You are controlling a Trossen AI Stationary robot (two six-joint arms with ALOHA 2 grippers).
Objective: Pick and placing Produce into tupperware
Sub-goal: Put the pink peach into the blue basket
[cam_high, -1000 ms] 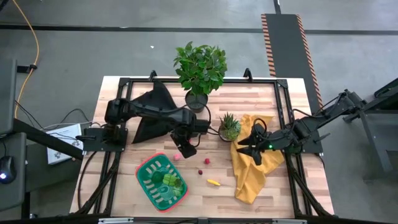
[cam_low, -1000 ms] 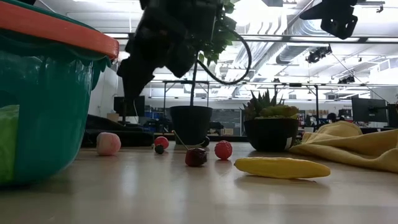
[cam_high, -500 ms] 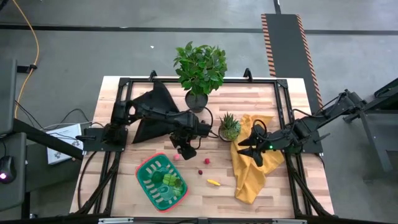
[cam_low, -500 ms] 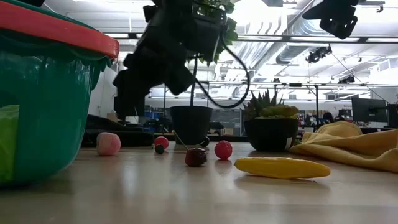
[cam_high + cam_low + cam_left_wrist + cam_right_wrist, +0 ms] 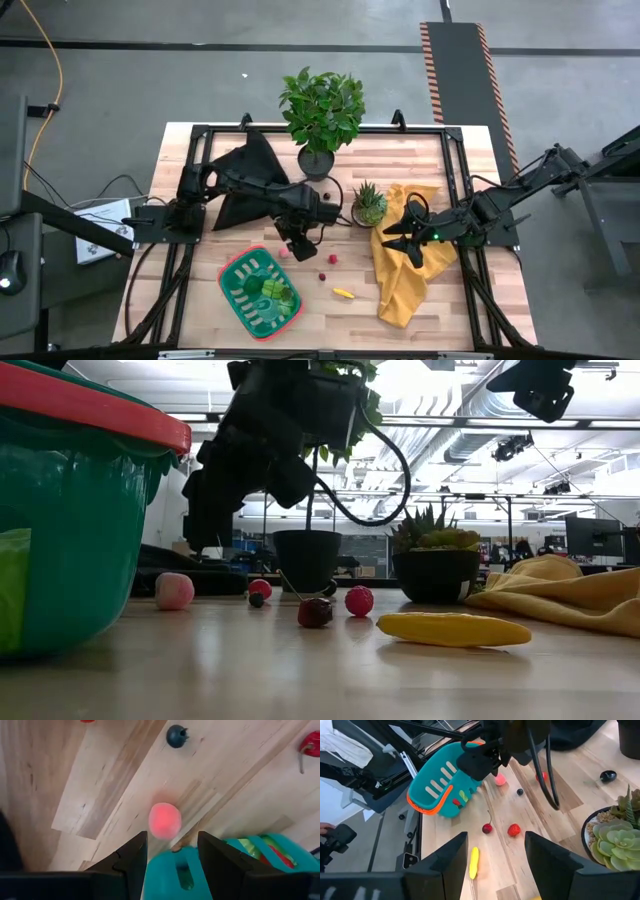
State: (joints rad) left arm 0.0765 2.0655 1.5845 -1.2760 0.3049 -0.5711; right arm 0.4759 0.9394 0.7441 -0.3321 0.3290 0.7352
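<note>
The green, red-rimmed tupperware (image 5: 260, 292) sits near the table's front edge and holds some green produce. On the wood beside it lie a pink fruit (image 5: 285, 253), a cherry (image 5: 322, 275), a strawberry (image 5: 331, 258) and a yellow piece (image 5: 343, 293). My left gripper (image 5: 300, 247) hangs open, pointing steeply down, just above the pink fruit (image 5: 164, 820). The fruit rests on the table beyond the fingertips and nothing is between them. My right gripper (image 5: 390, 235) waits open above the yellow cloth (image 5: 405, 280).
A small spiky potted plant (image 5: 369, 204) and a large leafy potted plant (image 5: 322, 115) stand behind the produce. A black cloth (image 5: 240, 185) lies under my left arm. A small dark piece (image 5: 176, 735) lies beyond the pink fruit. Bare wood stretches between the tupperware and the yellow cloth.
My left gripper has come down a little toward the pink fruit, staying open. The fruits and the tupperware have not moved.
</note>
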